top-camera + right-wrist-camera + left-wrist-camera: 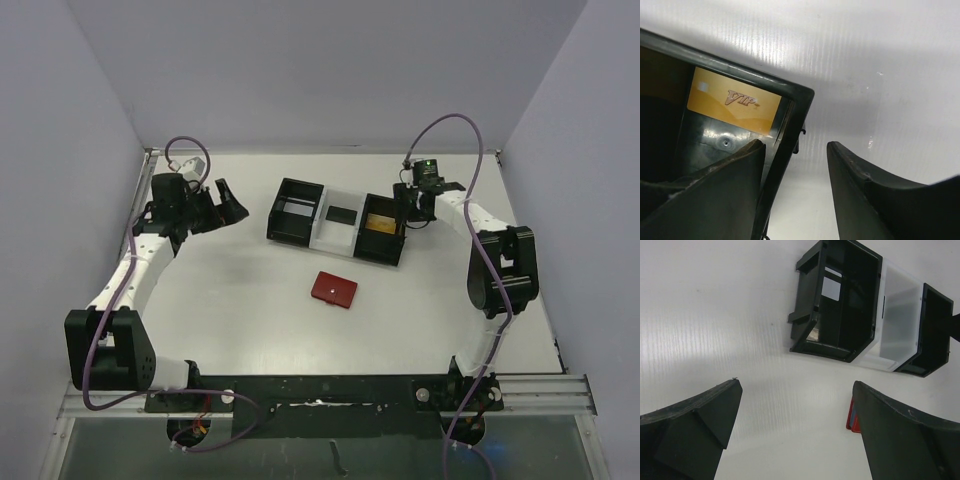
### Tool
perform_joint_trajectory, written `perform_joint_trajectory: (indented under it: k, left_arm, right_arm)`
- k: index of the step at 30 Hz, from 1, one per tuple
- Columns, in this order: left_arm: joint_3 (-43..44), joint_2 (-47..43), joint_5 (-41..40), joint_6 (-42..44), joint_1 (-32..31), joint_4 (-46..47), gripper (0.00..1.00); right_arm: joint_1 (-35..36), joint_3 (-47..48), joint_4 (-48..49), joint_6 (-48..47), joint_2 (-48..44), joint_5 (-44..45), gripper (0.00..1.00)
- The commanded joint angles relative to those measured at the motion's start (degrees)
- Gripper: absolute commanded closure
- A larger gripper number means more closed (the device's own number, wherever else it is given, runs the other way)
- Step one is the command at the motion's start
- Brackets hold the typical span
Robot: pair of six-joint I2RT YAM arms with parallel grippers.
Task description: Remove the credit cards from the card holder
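Closed red wallet (pixel 333 290) is lying flat on the table (pixel 230 300), nearest the arm bases and apart from both grippers. Its long axis is running left to right, the right end angling slightly nearer. Beyond it, a three-bin tray (pixel 290 237) is sitting at a similar slant. A pale card (pixel 298 207) is lying in the left black bin, a dark card (pixel 342 213) in the white middle bin, and a gold card (pixel 732 102) lettered VIP in the right black bin. Left gripper (pixel 225 205) is hovering left of the tray, jaws spread wide, holding nothing. Right gripper (pixel 796 144) is straddling the right bin's corner wall, one finger inside and one outside, jaws apart, grasping no card.
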Motion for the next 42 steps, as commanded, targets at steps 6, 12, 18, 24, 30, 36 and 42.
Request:
perform_joint_trajectory:
  k: [6,12,18,24,30,36,42]
  left_arm:
    - [0.01,-1.82,-1.57,1.09,-0.02,2.66,0.06]
    - [-1.5,-3.22,-2.05,0.9,-0.02,3.07,0.07]
    - [-2.74,-4.07,-1.74,0.49,-0.11,3.78,0.07]
    - [-3.86,-4.64,-1.3,-0.25,-0.53,4.46,0.07]
    - [-5.61,-5.04,-1.27,-0.91,-0.72,5.45,0.08]
    - [-6.52,-4.73,-1.13,-2.23,-1.05,6.71,0.08]
    - [-6.99,-3.44,-1.43,-3.86,-1.91,7.28,0.09]
  right_arm:
    - [1.51,1.4,0.84,-2.36,-1.68,-3.12,0.58]
    - [1.65,1.02,1.61,-4.51,-2.62,-6.2,0.62]
    - [1.8,1.92,1.03,-6.36,-2.02,-8.4,0.68]
    - [1.89,1.91,0.42,-7.93,-1.81,-9.13,0.73]
    - [1.91,1.25,0.82,-8.44,-2.44,-9.2,0.77]
    - [1.87,2.99,-1.69,-1.16,-1.35,-5.12,0.74]
    - [3.38,2.04,-1.41,10.11,-2.13,1.13,0.76]
